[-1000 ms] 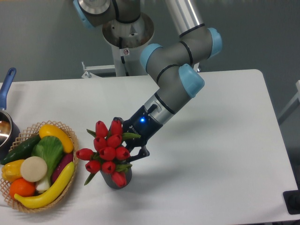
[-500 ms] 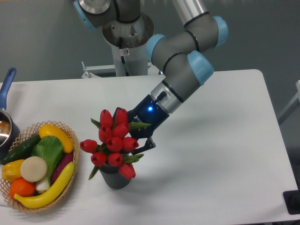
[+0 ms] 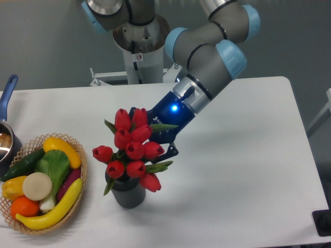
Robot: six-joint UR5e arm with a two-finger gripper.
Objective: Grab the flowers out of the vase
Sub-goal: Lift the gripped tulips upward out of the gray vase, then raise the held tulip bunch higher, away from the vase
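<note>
The flowers point(image 3: 132, 147), a bunch of red tulip buds with green leaves, are held above the vase point(image 3: 125, 193), a small dark grey ribbed cup on the white table. The buds hang just over the vase's rim and hide its opening; the stems are hidden behind the buds. My gripper point(image 3: 155, 140) reaches in from the upper right and is shut on the bunch, its fingers mostly hidden behind the buds. A blue light glows on its wrist.
A wicker basket point(image 3: 78, 196) with a banana, cucumber, orange and other produce stands at the left front. A blue-handled pot point(image 3: 6, 124) sits at the left edge. The robot base point(image 3: 139, 46) stands behind the table.
The gripper has risen and moved a little right with the flowers in it. The bunch has lifted upward, so more of the vase now shows below the buds.
</note>
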